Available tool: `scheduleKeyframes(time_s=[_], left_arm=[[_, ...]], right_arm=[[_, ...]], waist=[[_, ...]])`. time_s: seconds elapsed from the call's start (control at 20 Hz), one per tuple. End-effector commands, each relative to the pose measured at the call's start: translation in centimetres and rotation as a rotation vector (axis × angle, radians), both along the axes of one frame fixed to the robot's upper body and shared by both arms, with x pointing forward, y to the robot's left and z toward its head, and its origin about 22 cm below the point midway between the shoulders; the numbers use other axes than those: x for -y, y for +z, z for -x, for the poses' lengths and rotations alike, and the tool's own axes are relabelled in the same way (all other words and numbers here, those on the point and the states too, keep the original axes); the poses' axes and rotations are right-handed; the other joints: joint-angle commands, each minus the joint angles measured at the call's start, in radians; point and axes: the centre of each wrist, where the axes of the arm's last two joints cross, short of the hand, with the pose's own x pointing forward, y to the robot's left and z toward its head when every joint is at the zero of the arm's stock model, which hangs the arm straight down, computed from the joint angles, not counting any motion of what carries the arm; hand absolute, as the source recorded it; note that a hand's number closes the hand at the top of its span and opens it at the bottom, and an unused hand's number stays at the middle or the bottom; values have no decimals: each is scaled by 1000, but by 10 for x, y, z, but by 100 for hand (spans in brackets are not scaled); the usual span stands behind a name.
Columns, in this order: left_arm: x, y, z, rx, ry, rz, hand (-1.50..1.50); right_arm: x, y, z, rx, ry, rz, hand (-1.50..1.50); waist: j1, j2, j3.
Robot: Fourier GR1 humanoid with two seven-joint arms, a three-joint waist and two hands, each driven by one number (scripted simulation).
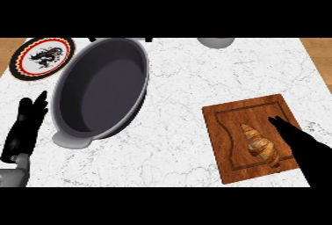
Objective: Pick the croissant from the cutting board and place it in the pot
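A golden-brown croissant (261, 147) lies on a wooden cutting board (230, 127) at the right of the marble counter. My right hand (304, 147) is just right of the croissant, over the board's right edge, its fingers straight and pointing up-left, holding nothing. A large grey pot (103, 90) with a dark inside stands at the left centre, one handle toward me. My left hand (26, 127) rests open at the left edge, beside the pot.
A round plate (42, 57) with a red and black pattern sits at the far left corner. A grey object (216, 42) shows partly at the back edge. Wooden floor (318, 48) shows past the counter's right side.
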Motion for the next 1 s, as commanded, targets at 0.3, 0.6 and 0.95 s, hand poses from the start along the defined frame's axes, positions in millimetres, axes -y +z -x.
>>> scheduleKeyframes(time_s=[0.3, 0.6, 0.95], left_arm=[[5, 16, 23, 4, -17, -5, 0], [6, 7, 6, -8, 1, -4, 0], [6, 16, -6, 5, -3, -3, 0]], right_arm=[[-6, -37, -30, -29, -13, 21, -150], [-7, -45, -29, -15, -3, 42, -150], [11, -64, -28, -98, -35, 86, -150]], waist=[[5, -1, 1], [-2, -1, 0], [-4, -1, 1]])
